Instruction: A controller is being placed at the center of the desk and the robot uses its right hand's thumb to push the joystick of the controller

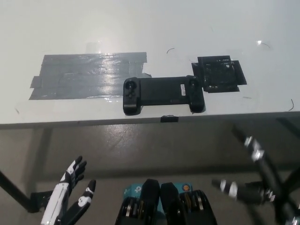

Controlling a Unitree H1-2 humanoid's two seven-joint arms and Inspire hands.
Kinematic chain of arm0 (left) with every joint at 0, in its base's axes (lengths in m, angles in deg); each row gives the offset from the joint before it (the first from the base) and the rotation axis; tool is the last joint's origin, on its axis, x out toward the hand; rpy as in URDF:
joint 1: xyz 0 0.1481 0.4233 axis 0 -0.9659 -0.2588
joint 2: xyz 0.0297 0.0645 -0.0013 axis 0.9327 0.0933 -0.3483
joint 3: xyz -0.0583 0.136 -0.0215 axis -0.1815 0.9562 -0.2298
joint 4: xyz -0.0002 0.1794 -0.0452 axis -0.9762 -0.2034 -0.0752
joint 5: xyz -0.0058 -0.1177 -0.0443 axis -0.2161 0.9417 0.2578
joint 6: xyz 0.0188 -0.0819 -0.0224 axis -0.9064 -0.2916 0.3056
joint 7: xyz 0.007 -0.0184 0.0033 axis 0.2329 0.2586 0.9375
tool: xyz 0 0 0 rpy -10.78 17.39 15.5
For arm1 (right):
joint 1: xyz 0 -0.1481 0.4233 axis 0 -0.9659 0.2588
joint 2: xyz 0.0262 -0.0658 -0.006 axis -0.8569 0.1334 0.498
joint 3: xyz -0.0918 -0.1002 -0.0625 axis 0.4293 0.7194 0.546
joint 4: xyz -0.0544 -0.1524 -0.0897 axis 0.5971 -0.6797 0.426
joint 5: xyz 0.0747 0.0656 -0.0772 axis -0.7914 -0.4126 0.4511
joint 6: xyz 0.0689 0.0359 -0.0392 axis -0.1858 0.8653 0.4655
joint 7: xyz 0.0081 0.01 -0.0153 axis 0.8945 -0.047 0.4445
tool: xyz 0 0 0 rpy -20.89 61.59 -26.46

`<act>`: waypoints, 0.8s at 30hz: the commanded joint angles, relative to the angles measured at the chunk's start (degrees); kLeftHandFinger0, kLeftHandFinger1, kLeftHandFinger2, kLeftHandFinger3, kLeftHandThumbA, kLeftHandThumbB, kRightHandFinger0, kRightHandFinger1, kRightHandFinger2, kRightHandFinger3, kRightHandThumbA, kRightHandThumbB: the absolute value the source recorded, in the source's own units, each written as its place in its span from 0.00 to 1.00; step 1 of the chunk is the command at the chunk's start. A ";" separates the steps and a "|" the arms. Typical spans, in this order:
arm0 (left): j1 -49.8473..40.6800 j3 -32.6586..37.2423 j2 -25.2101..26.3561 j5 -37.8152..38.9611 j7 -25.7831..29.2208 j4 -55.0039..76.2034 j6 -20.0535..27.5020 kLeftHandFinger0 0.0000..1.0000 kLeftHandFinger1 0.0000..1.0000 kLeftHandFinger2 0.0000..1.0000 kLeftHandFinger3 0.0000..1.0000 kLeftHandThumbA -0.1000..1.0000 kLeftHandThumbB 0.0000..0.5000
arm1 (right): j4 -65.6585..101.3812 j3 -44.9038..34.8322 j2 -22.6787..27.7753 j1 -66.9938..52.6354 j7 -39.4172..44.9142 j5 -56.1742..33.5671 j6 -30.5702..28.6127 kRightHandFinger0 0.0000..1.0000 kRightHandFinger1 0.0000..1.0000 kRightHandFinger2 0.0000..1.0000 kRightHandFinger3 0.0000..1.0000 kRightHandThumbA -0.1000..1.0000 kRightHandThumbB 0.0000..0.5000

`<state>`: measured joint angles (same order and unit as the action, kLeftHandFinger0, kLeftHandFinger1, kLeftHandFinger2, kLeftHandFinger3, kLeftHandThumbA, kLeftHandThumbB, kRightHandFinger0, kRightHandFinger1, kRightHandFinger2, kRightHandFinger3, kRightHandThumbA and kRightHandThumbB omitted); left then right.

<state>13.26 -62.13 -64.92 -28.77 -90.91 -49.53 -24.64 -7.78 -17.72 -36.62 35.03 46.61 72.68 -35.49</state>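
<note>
Just one controller (162,94) on desk (140,28); both hands' fingers spread, empty.

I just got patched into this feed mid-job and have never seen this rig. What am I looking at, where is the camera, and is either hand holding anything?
There is one picture, from a camera on the humanoid robot's head, looking steeply down. The pale surface is the desk, seen from above. Near its front edge lies a long black controller with a joystick at its left end. Grey tape is stuck beside it on the left and a black tape patch on the right. The white left hand rests low at lower left, fingers spread, holding nothing. The black right hand hangs at lower right, below the desk edge and blurred. It appears empty, but I cannot tell how its fingers stand. Nothing touches the controller.
</note>
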 commanded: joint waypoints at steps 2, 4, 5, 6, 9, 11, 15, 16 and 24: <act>1.36 -0.23 0.09 -0.25 -0.28 1.64 0.07 1.00 1.00 1.00 1.00 0.65 0.27 | 3.80 -3.51 -0.21 10.28 -1.55 2.46 4.97 1.00 1.00 1.00 1.00 1.00 0.72; 1.52 -0.25 0.08 -0.19 -0.33 1.44 -0.43 1.00 1.00 1.00 1.00 0.65 0.27 | 2.14 -4.21 0.02 13.50 -1.37 1.55 5.33 1.00 1.00 1.00 1.00 1.00 0.71; 1.49 -0.31 0.16 0.08 -0.47 1.33 -0.64 1.00 1.00 1.00 1.00 0.65 0.27 | 0.45 -4.51 0.45 16.44 -1.07 1.76 6.11 1.00 1.00 1.00 1.00 1.00 0.71; 1.64 -0.36 0.12 0.11 -0.42 1.25 -0.67 1.00 1.00 1.00 1.00 0.65 0.27 | -0.87 -4.72 0.65 18.19 -1.09 2.15 6.22 1.00 1.00 1.00 1.00 1.00 0.69; 1.75 -0.58 0.33 0.23 -0.52 1.18 -0.61 1.00 1.00 1.00 1.00 0.65 0.27 | -4.77 -5.00 0.73 23.00 -1.33 3.32 7.72 1.00 1.00 1.00 1.00 1.00 0.69; 1.94 -0.68 0.39 0.46 -0.65 1.17 -0.71 1.00 1.00 1.00 1.00 0.64 0.25 | -7.94 -4.91 0.63 26.81 -1.74 4.65 9.83 1.00 1.00 1.00 1.00 1.00 0.69; 2.01 -0.66 0.47 -0.18 -0.44 0.97 -0.43 1.00 1.00 1.00 1.00 0.64 0.25 | -16.04 -4.75 0.53 32.60 -2.06 4.15 10.40 1.00 1.00 1.00 1.00 1.00 0.67; 2.03 -0.64 0.43 -0.29 -0.41 1.03 -0.46 1.00 1.00 1.00 1.00 0.64 0.25 | -18.62 -4.56 0.59 34.07 -2.30 4.35 10.01 1.00 1.00 1.00 1.00 1.00 0.69; 2.59 -0.61 0.38 -0.09 -0.52 1.10 -0.61 1.00 1.00 1.00 1.00 0.64 0.27 | -35.79 -3.68 -0.08 42.73 -3.26 4.11 8.94 1.00 1.00 1.00 1.00 0.97 0.76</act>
<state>14.98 -62.29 -64.91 -28.73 -91.17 -49.62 -25.41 -39.72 -21.66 -36.51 72.43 45.52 76.42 -26.38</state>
